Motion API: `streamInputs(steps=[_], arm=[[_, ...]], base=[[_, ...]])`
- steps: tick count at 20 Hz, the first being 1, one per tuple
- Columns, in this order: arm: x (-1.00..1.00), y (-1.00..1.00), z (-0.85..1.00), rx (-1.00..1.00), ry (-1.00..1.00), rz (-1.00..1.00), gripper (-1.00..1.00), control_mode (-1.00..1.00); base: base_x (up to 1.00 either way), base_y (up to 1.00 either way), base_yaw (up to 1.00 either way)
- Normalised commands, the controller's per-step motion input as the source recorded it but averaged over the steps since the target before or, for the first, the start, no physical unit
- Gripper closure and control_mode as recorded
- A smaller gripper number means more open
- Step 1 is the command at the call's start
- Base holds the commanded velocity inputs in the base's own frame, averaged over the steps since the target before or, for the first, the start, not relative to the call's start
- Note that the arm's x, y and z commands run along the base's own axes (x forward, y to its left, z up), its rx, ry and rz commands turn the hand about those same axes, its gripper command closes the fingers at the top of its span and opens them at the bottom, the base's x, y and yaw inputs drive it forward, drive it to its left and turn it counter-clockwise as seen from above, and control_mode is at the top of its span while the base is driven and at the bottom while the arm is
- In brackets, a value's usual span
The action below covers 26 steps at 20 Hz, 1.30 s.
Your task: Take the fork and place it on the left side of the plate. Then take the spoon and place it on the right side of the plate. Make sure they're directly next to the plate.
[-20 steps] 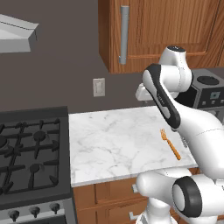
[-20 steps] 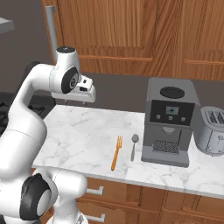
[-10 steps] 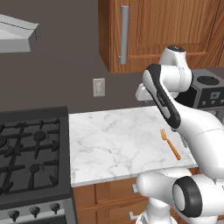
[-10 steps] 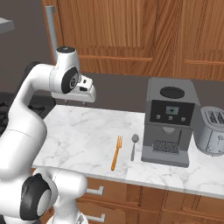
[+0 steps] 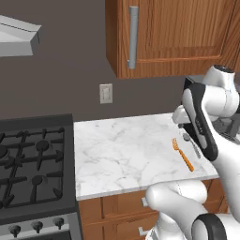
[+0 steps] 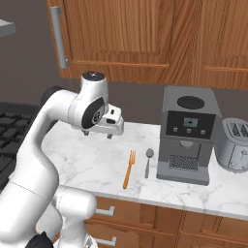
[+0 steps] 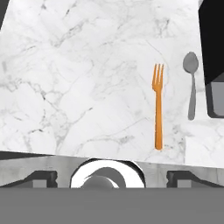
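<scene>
On the tabletop, right part: the fork (image 6: 128, 169) lies flat on the marble, its tines toward the back wall and its handle toward the front edge; nothing holds it.
Beside the fork: the spoon (image 6: 148, 161) lies just to its right, roughly parallel, bowl toward the wall, apart from the fork and close to the coffee machine (image 6: 188, 135).
Tool: the tool (image 6: 109, 131) hangs in the air above the tabletop, well clear of the marble, its jaws spread wide and empty.
Deciding relation: from the tool, the fork lies to the robot's right and toward the front edge, and below. In the hand view the fork (image 7: 158, 105) stands right of centre, with the spoon (image 7: 191, 84) further right again.
Long axis: the fork runs back to front, nearly straight up the hand view, so I judge the jaws should close across the slim handle, from side to side.
Nearer piece: the fork is closer to the tool than the spoon, which suits the task's order.
Plate: I cannot find it in these views, so the place to set the fork down cannot be judged.
Step in hand: by my reading, the approach to the fork, already under way.
Risk: the spoon's nearness leaves little room on the fork's right.
</scene>
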Motion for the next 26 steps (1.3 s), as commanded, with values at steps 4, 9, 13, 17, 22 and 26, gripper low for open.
streamInputs(steps=[4, 9, 13, 17, 22, 26], arm=[[-0.44, -0.85, -0.58, 0.02, -0.05, 0.00, -1.00, -1.00], [0.07, -0.38, -0.55, 0.00, -0.07, 0.00, -1.00, -1.00], [0.46, -0.08, -0.55, 0.00, 0.00, 0.00, -1.00, -1.00], [0.67, 0.00, -0.49, 0.00, 0.00, 0.00, -1.00, -1.00], [0.72, 0.00, -0.41, 0.00, 0.00, 0.00, -1.00, -1.00], [0.46, 0.00, -0.26, 0.00, 0.02, 0.00, -1.00, -1.00]], base=[[0.00, 0.00, 0.00], [0.00, 0.00, 0.00], [0.00, 0.00, 0.00], [0.00, 0.00, 0.00], [0.00, 0.00, 0.00], [0.00, 0.00, 0.00]])
